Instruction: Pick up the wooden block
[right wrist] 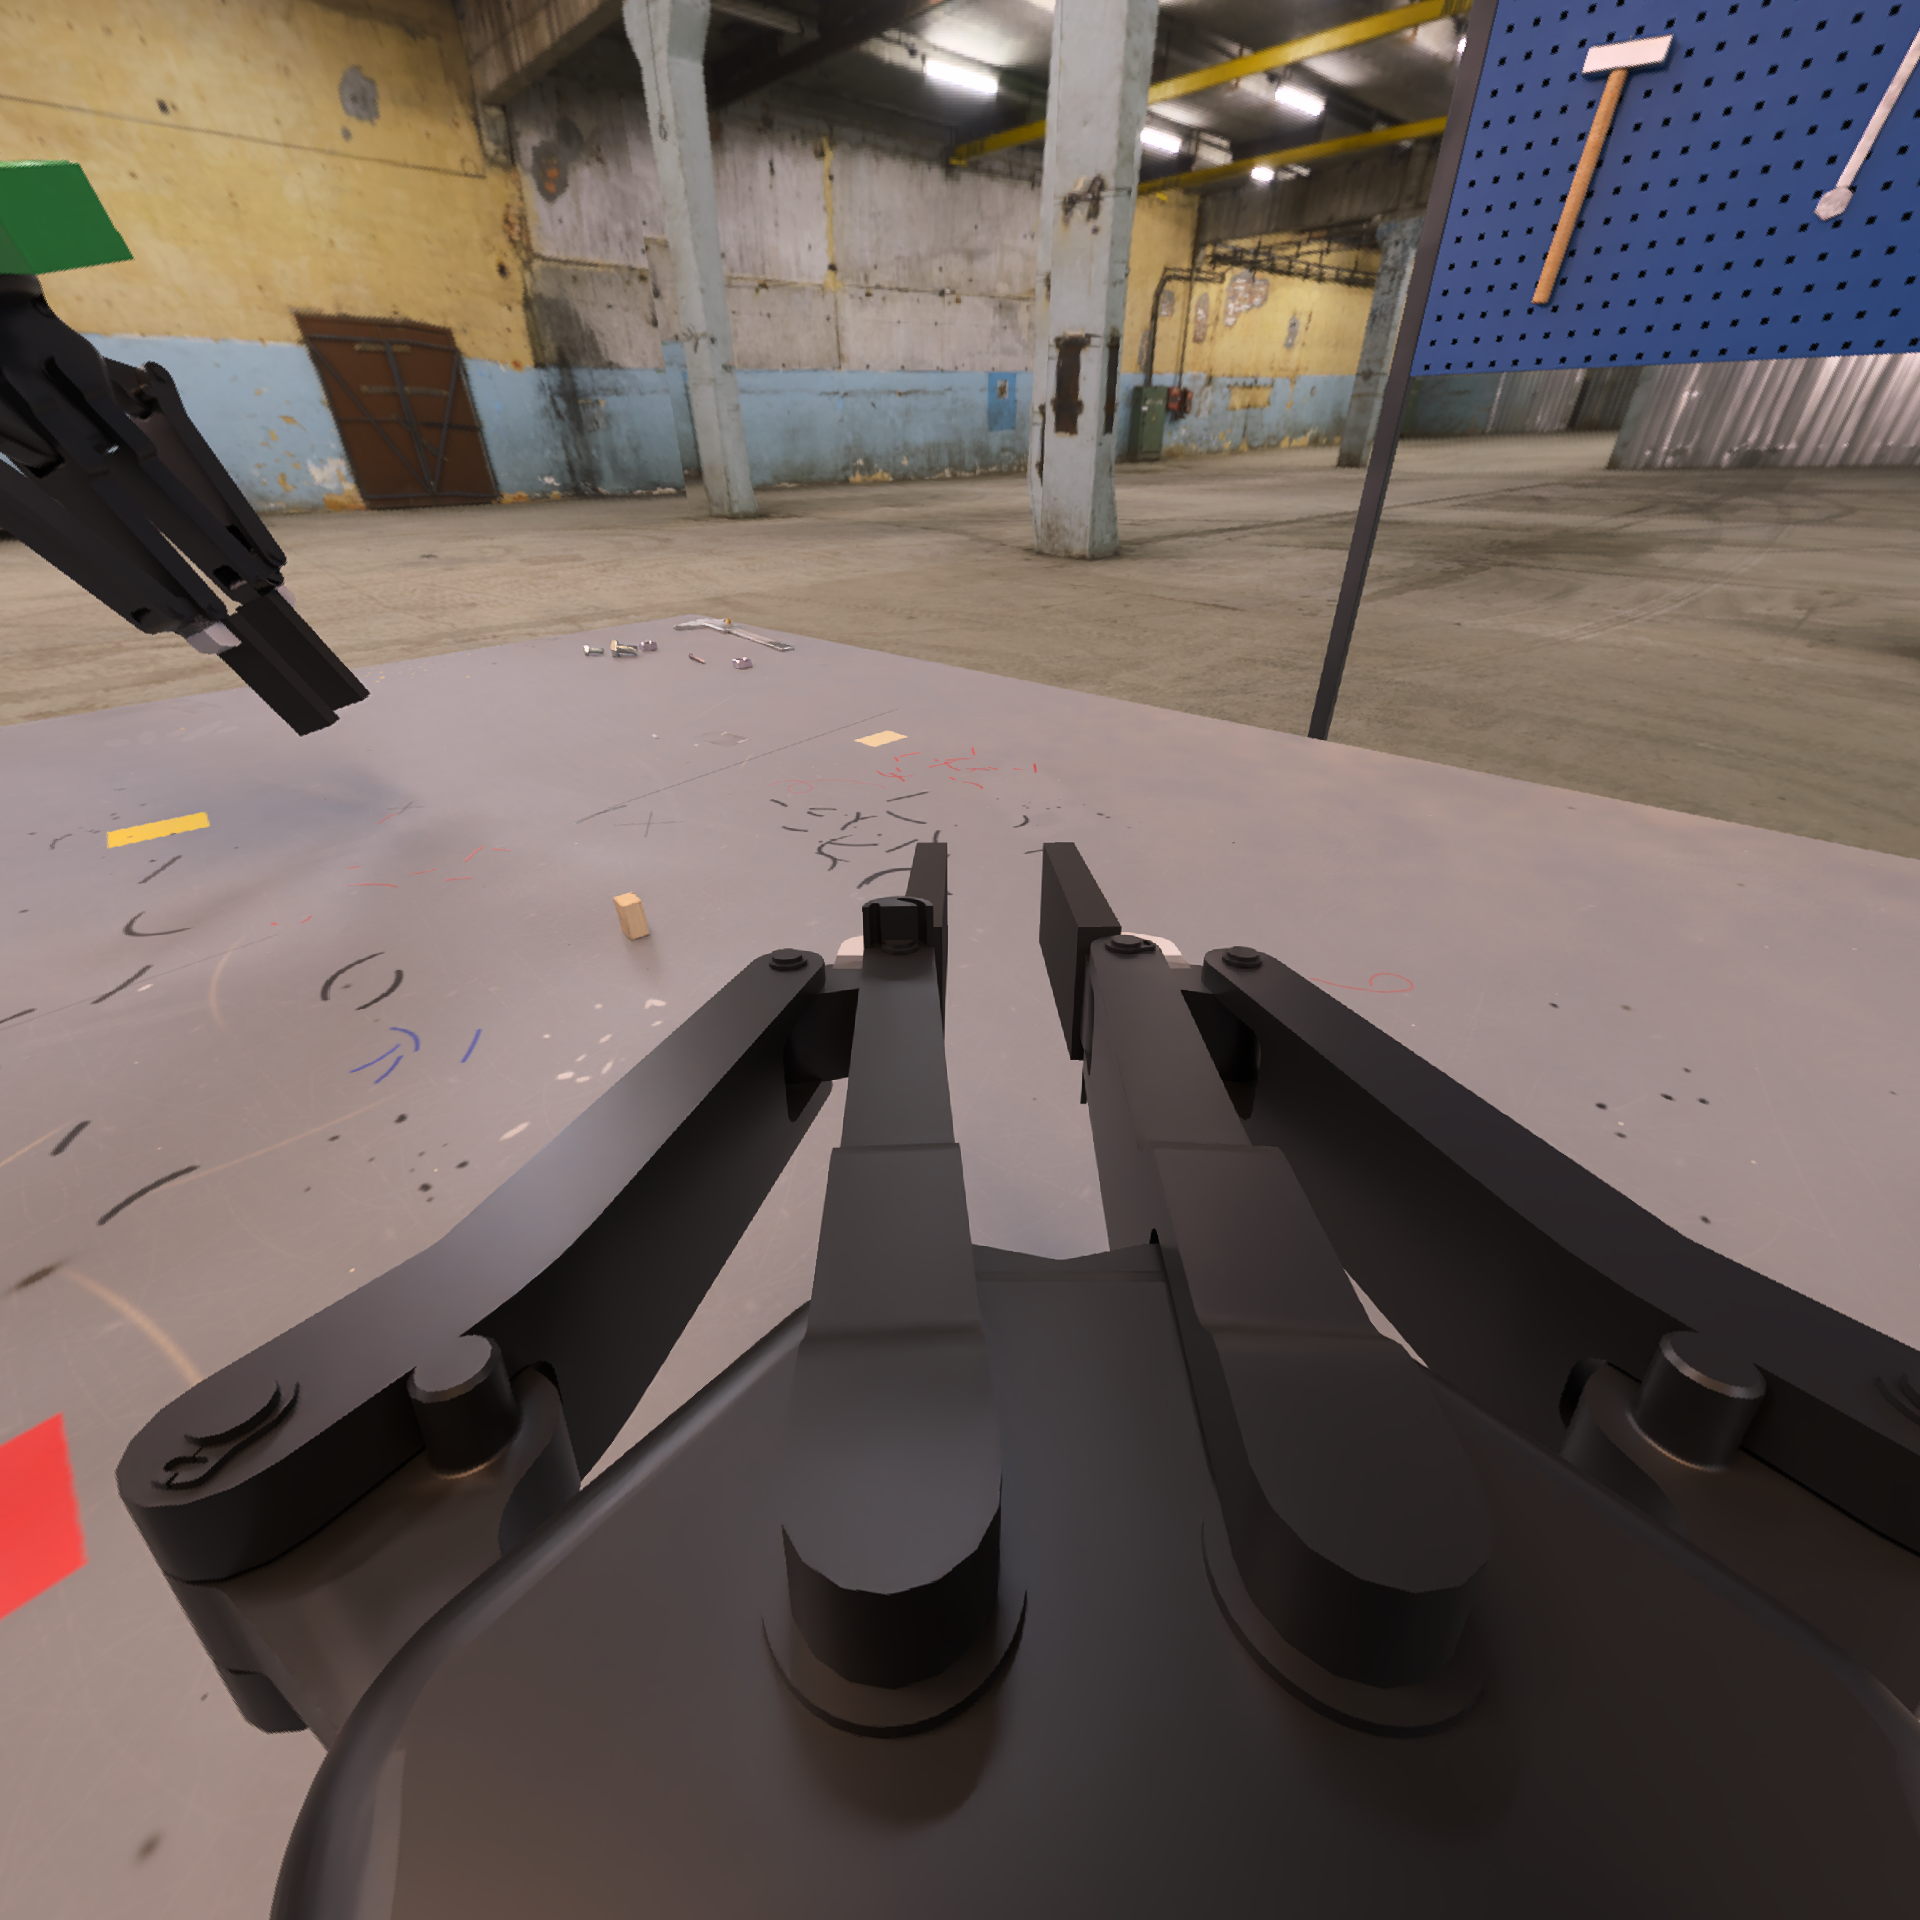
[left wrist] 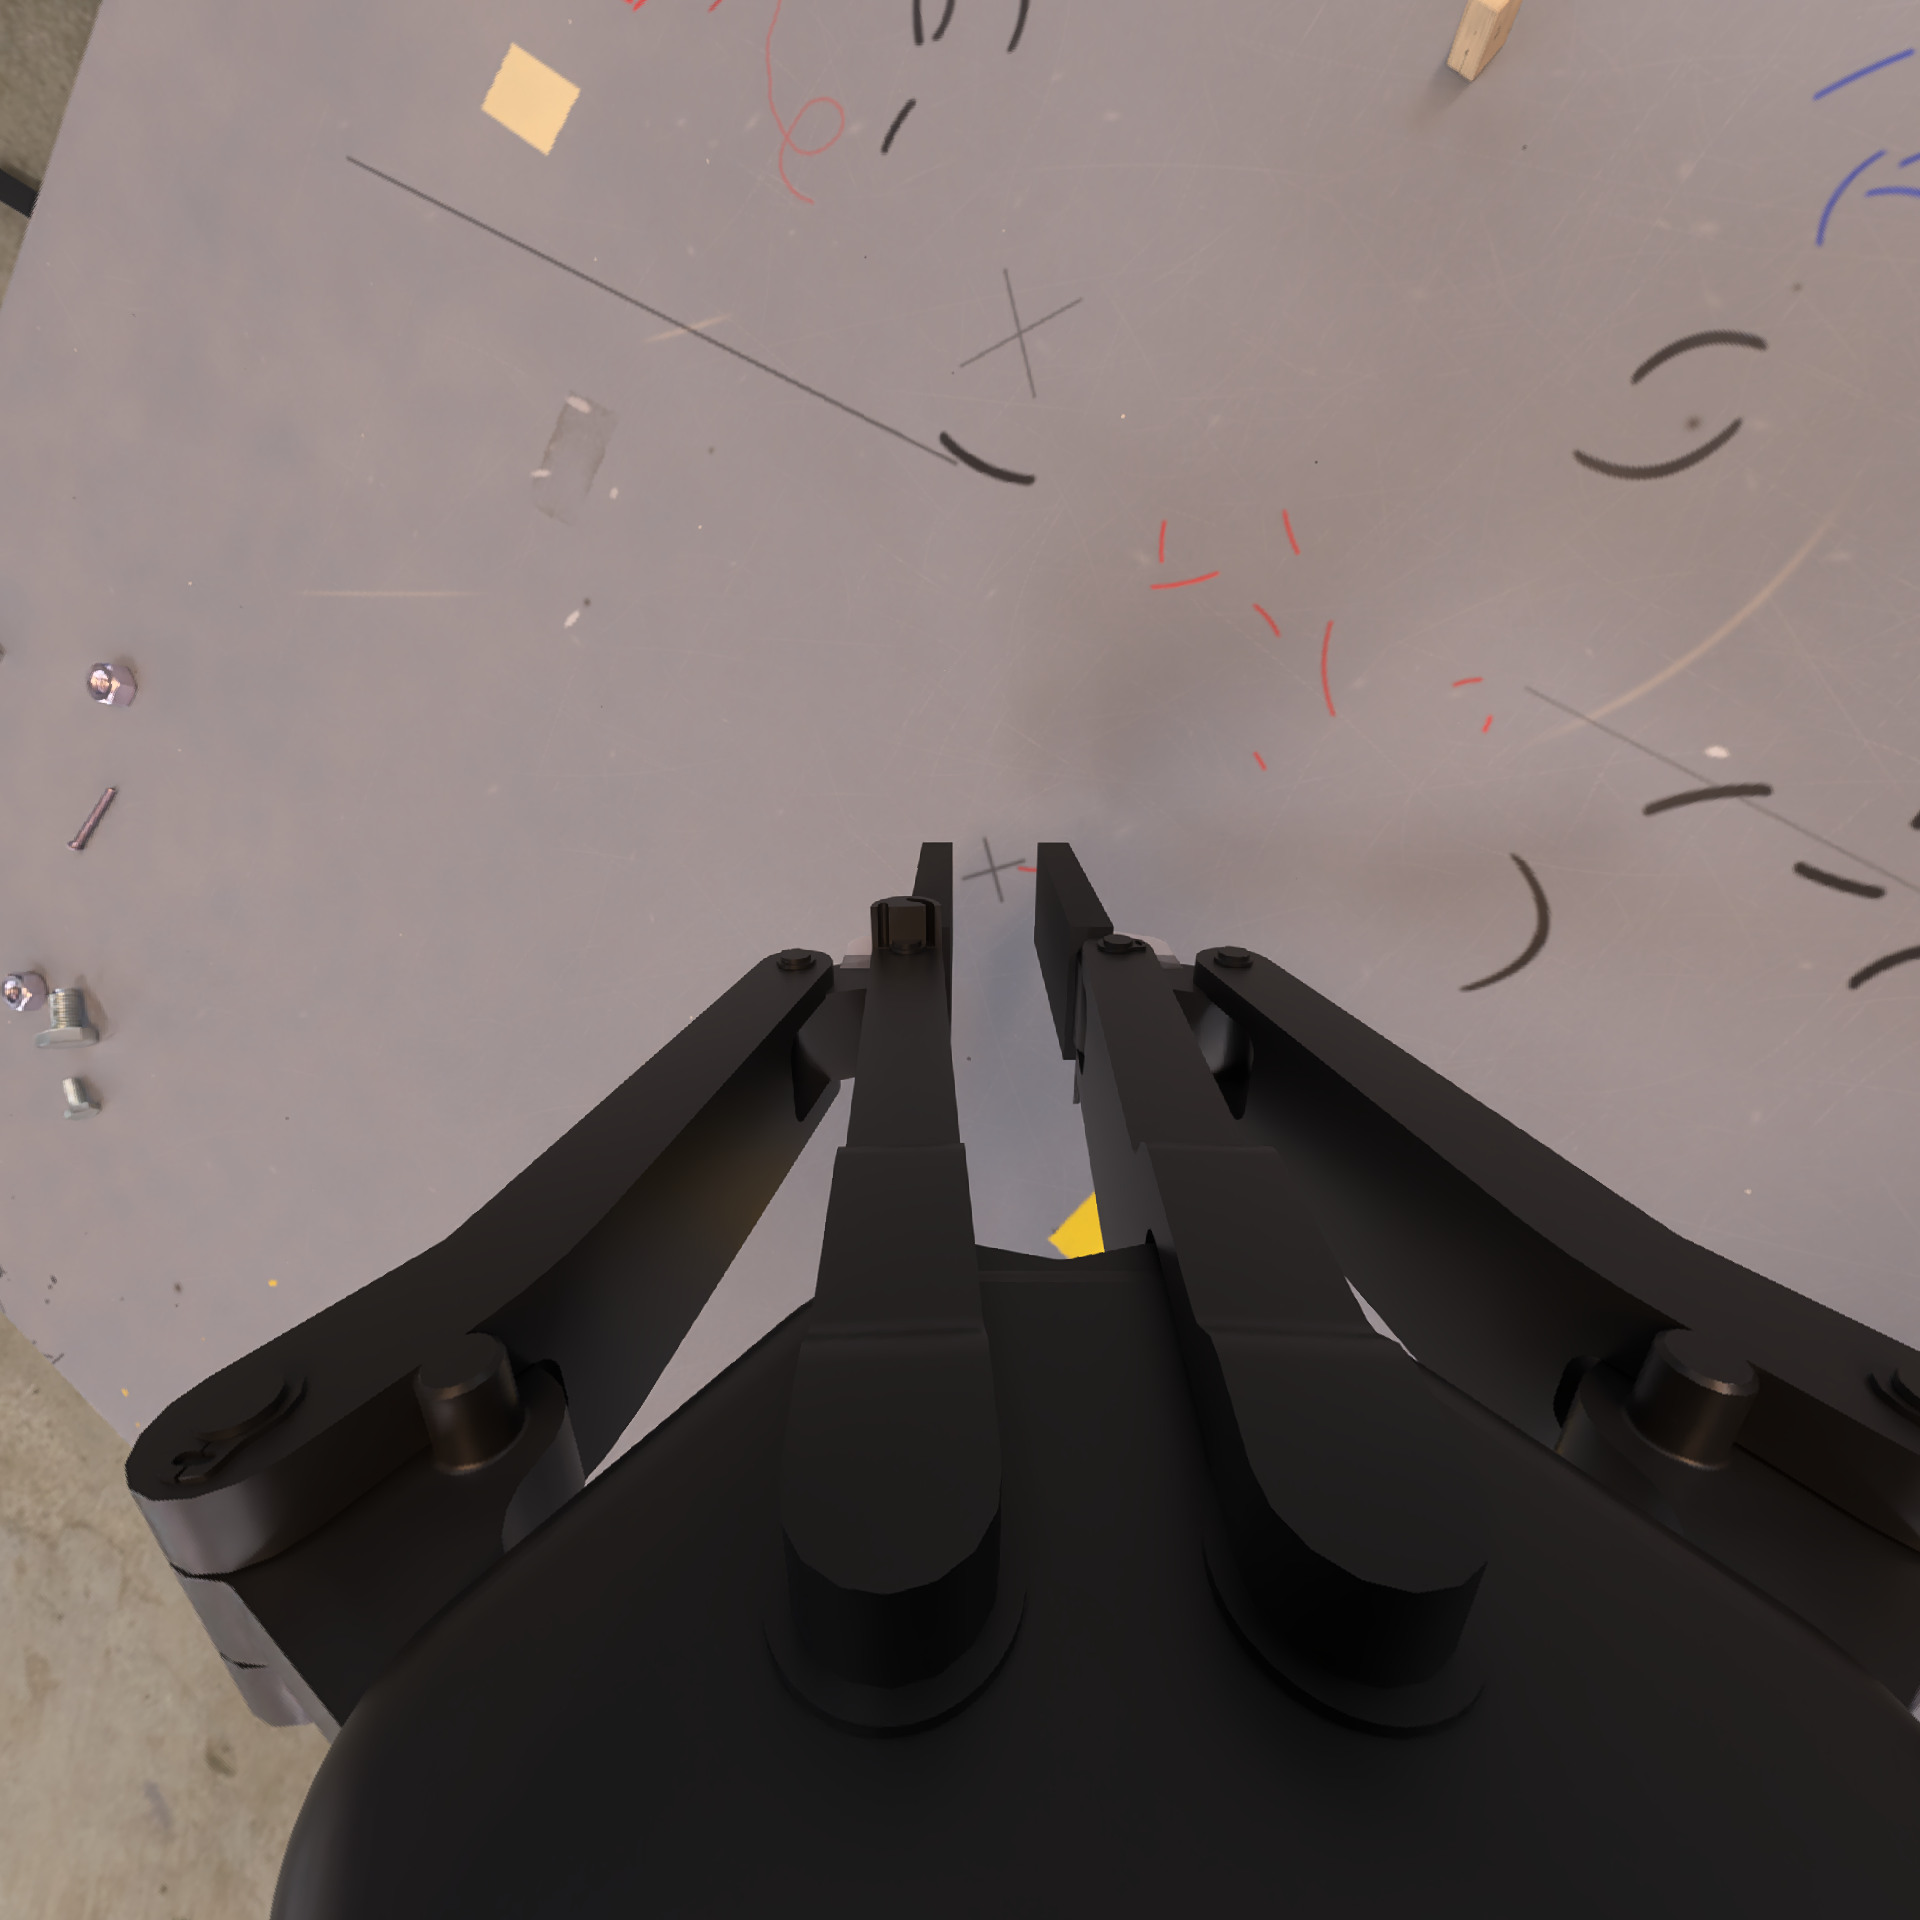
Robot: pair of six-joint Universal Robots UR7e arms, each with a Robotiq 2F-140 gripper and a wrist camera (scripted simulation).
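The right hand [right wrist: 992, 868] hangs low over the grey bench [right wrist: 1455, 935], its two fingers set with a narrow gap and nothing between them. The left hand [left wrist: 992, 868] looks down at the bench [left wrist: 727, 675] from above, its fingers also narrowly parted and empty; in the right wrist view it shows at the far left [right wrist: 322, 712], raised above the surface. The wooden block [right wrist: 632, 916] stands on the bench a little ahead and to the left of the right fingers, apart from both hands; the left wrist view catches it at the top edge [left wrist: 1481, 36]. Farther off, some bolts and nuts [right wrist: 623, 649] lie near the far edge. A blue pegboard [right wrist: 1714, 260] with a hammer [right wrist: 1590, 166] stands behind, at the right.
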